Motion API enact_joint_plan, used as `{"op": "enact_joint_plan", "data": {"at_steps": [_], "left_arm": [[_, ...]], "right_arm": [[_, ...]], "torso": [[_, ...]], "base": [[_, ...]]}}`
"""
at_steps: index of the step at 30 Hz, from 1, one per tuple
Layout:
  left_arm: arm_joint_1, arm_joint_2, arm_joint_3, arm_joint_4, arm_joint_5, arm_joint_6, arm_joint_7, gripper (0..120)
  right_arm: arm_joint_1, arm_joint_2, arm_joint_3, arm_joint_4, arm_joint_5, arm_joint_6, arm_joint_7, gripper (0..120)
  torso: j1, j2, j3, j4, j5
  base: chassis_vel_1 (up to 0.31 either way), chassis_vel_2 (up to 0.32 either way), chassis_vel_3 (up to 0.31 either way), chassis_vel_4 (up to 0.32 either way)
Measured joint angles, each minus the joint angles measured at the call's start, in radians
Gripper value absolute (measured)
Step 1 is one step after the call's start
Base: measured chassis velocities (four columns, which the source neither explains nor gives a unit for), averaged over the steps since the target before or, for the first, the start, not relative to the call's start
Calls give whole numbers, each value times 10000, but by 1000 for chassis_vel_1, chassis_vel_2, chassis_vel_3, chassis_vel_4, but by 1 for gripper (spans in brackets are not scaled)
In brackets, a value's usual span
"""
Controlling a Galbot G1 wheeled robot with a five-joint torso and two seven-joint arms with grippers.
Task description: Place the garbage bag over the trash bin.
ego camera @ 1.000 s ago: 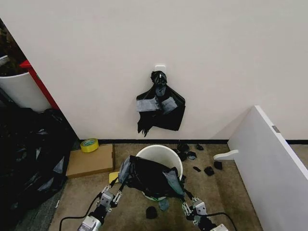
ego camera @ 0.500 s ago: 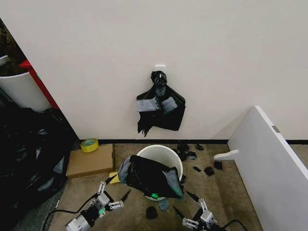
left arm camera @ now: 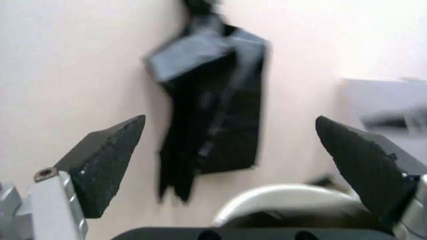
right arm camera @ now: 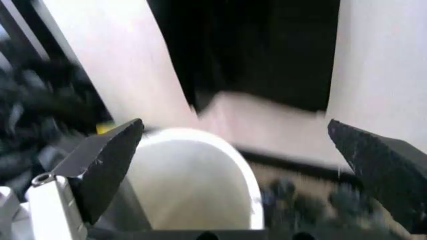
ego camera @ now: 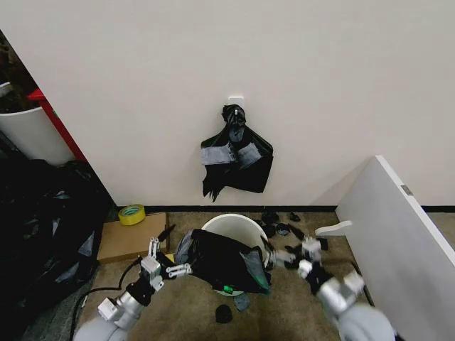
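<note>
The trash bin (ego camera: 237, 224), a round white bucket, stands on the floor by the wall. The garbage bag (ego camera: 222, 261), glossy black, lies draped over the bin's near rim and front wall; the far part of the opening is uncovered. My left gripper (ego camera: 180, 249) is open just left of the bag, level with its upper edge. On the bag's right side my right gripper (ego camera: 281, 246) is open too, close to the bin's rim. The left wrist view has the left gripper (left arm camera: 230, 120) spread wide above the bin's rim (left arm camera: 287, 196). The right gripper (right arm camera: 233, 125) is beside the bin's (right arm camera: 193, 185) right rim.
A black bundle with grey tape patches (ego camera: 237, 158) hangs on the wall above the bin. Left of it lie a cardboard box (ego camera: 134, 238), a yellow tape roll (ego camera: 132, 214) and a heap of black plastic (ego camera: 43, 234). A white board (ego camera: 398, 241) leans at the right. Black scraps (ego camera: 291, 241) litter the floor.
Both grippers let go of the bag's lower corners, dropped back open, then rose to either side of the bag. The bag stays draped on the bin.
</note>
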Motion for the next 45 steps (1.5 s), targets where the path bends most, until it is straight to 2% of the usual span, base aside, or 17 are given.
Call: {"op": "enact_joint_plan", "data": {"at_steps": [3, 5, 9, 10, 12, 15, 17, 19, 21, 23, 25, 28, 31, 32, 38, 41, 45], "left_arm": [[-80, -377, -19, -79, 61, 366, -1009, 100], [-208, -685, -48, -100, 118, 756, -1830, 100], [-313, -838, -104, -76, 192, 934, -2124, 100], [-372, -944, -179, -98, 214, 1144, -2476, 100], [-402, -1036, -281, -202, 197, 1322, -2726, 100], [-408, -1090, -341, -267, 189, 1391, -2838, 100], [-371, -1167, -405, -342, 195, 1427, -2963, 100], [-361, -1175, -406, -343, 201, 1427, -2973, 100], [-342, -1207, -408, -343, 226, 1427, -3026, 100], [-346, -1222, -409, -270, 263, 1428, -3118, 100], [-348, -1222, -410, -251, 271, 1428, -3138, 100], [-359, -1219, -412, -186, 362, 1428, -3266, 100], [-368, -1238, -391, -170, 435, 1427, -3348, 100], [-368, -1238, -391, -170, 435, 1427, -3348, 100], [-375, -1269, -341, -125, 572, 1426, -3479, 100], [-378, -1265, -341, -114, 590, 1426, -3515, 100], [-380, -1279, -327, -86, 596, 1426, -3579, 100]], "right_arm": [[1372, -43, -509, -808, 86, -1019, -249, 100], [2774, 68, -1280, -1930, -129, -1635, -513, 100], [3486, 234, -1582, -2535, -164, -2181, -1238, 100], [4005, 395, -1748, -3053, -514, -2615, -2201, 100], [4404, 483, -1929, -3437, -990, -2804, -2822, 98], [4619, 523, -2059, -3637, -1227, -2836, -3009, 98], [5109, 642, -2367, -4159, -1612, -2841, -3221, 88], [5164, 660, -2402, -4219, -1638, -2838, -3230, 86], [5389, 767, -2555, -4456, -1713, -2818, -3259, 77], [5515, 866, -2677, -4556, -1758, -2804, -3313, 66], [5522, 876, -2696, -4558, -1768, -2804, -3335, 64], [5495, 872, -2773, -4558, -1882, -2782, -3631, 47], [5447, 859, -2800, -4595, -1986, -2734, -3773, 36], [5447, 859, -2800, -4595, -1986, -2734, -3773, 36], [5334, 961, -2806, -4695, -2071, -2661, -3771, 10], [5274, 1000, -2788, -4695, -2021, -2643, -3679, 4], [4984, 990, -2885, -4244, -720, -2926, -2042, 4]], "torso": [[0, 0, 0, 3, 5], [1, -1, 1, 4, 1], [0, 0, 1, 3, 5], [0, 0, 0, 0, -1], [0, 0, 0, 0, 2], [0, 0, 0, 0, 0], [0, 0, 0, -1, 1], [0, 0, 0, 0, 0], [0, 0, 0, 2, 0], [-1, 0, -1, 2, 0], [-1, 0, -1, 1, 0], [-1, 0, -1, 0, 0], [-1, 0, -2, 0, 0], [-1, 0, -2, 0, 0], [-1, 0, -2, 0, 0], [-1, 0, -2, 1, 1], [-1, 1, -1, 1, 2]], "base": [[0, 0, 0, 0], [0, 0, 0, 0], [0, 0, 0, 0], [0, 0, 0, 0], [0, 0, 0, 0], [0, 0, 0, 0], [0, 0, 0, 0], [0, 0, 0, 0], [0, 0, 0, 0], [0, 0, 0, 0], [0, 0, 0, 0], [0, 0, 0, 0], [0, 0, 0, 0], [0, 0, 0, 0], [0, 0, 0, 0], [0, 0, 0, 0], [0, 0, 0, 0]]}}
